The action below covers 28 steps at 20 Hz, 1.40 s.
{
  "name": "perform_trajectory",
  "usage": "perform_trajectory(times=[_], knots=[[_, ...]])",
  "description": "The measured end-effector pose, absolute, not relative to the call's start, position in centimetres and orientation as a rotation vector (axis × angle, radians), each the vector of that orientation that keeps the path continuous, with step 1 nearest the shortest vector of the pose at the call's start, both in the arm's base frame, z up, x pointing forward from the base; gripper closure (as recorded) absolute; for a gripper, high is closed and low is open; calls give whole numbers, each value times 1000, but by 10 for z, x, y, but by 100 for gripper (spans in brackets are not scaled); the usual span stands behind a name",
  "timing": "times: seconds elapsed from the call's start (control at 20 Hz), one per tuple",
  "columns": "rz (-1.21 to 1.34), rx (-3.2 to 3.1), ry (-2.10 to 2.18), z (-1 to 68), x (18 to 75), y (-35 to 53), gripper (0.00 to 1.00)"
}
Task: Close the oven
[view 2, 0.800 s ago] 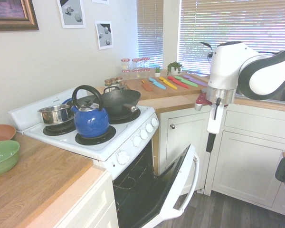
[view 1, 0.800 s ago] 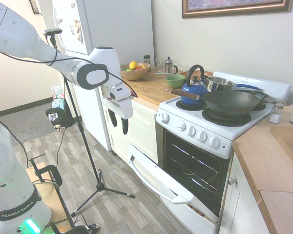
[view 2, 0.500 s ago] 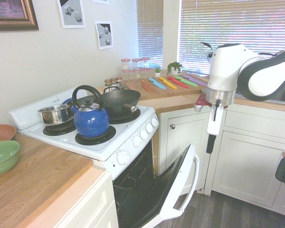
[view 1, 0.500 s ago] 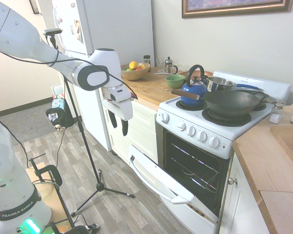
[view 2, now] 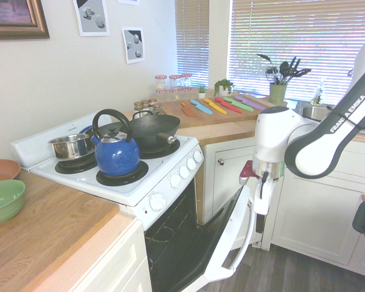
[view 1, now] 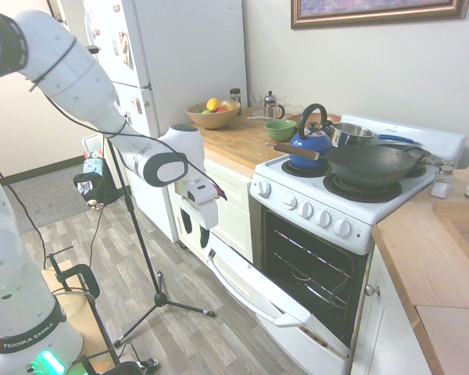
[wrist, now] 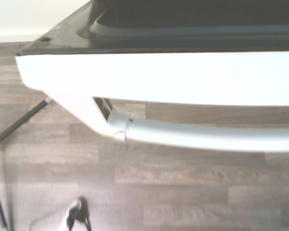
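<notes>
the oven (view 1: 328, 258) stands between the cream cabinets (view 1: 230, 207), its door (view 1: 254, 293) hanging partly open and tilted toward the floor (view 1: 180, 328), racks visible in the dark cavity. the door's lower edge and hinge are cut off in both exterior views. the wrist view shows only the door's top edge (wrist: 173, 77) and the bar handle (wrist: 197, 137) over the floor, somewhat blurred. the gripper (view 1: 195, 228) (view 2: 259, 220) points down just beside the handle's end, near the door's top corner; contact cannot be confirmed. its fingers read as two dark tips a little apart in the first exterior view, holding nothing. compared with the earlier frames, the arm has dropped from counter height to door height and moved closer to the oven; the door's angle is unchanged. kettle (view 1: 311, 143), wok (view 1: 371, 162) and pot (view 1: 352, 134) sit on the burners as before.
</notes>
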<state>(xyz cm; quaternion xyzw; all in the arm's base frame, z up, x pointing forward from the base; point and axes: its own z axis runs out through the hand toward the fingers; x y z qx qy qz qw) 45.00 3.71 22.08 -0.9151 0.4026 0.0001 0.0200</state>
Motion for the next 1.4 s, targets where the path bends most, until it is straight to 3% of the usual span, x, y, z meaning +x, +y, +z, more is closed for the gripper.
perform_trajectory(times=[0.6,1.4], knots=[[-129,-2794,1374,121,512,15,0],[-63,-2788,1489,102,489,-33,0]])
